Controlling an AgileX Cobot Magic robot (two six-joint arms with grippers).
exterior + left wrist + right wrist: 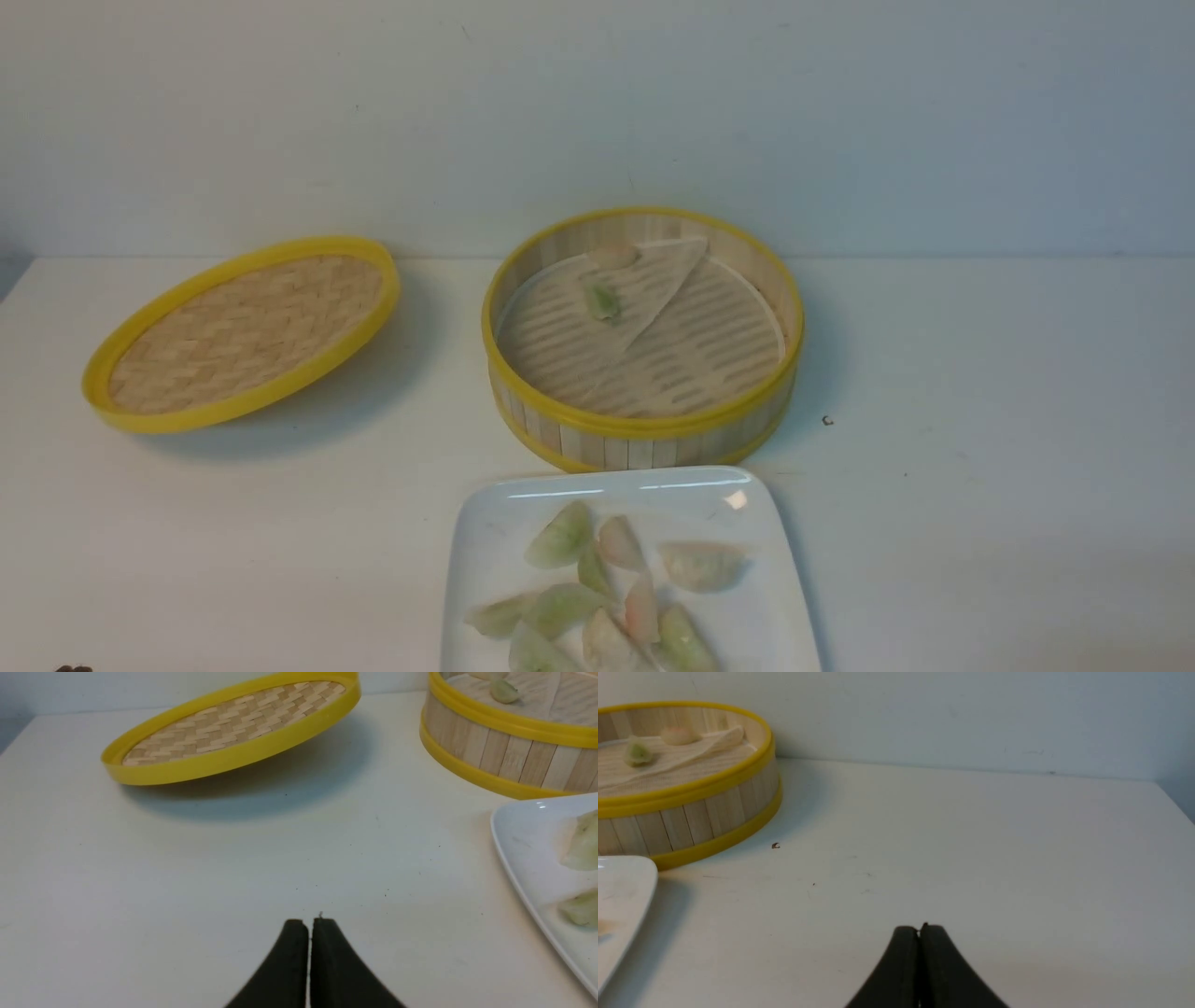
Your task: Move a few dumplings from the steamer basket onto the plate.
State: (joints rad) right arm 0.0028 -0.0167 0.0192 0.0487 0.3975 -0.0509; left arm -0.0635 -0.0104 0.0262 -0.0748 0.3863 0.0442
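From here I see two dumplings left in the round steamer basket (644, 448), a green one (603, 302) on the liner and a pinkish one (613, 255) near the far wall. The white plate (775, 597), on the near side of the basket, carries a cluster of green and pinkish dumplings (702, 566); maybe more lie past the view's edge. Both the left jaws (310, 926) and the right jaws (919, 933) are clenched, gripping nothing.

The front view's lower edge cuts off the plate (766, 523) and its nearest dumplings (540, 651).
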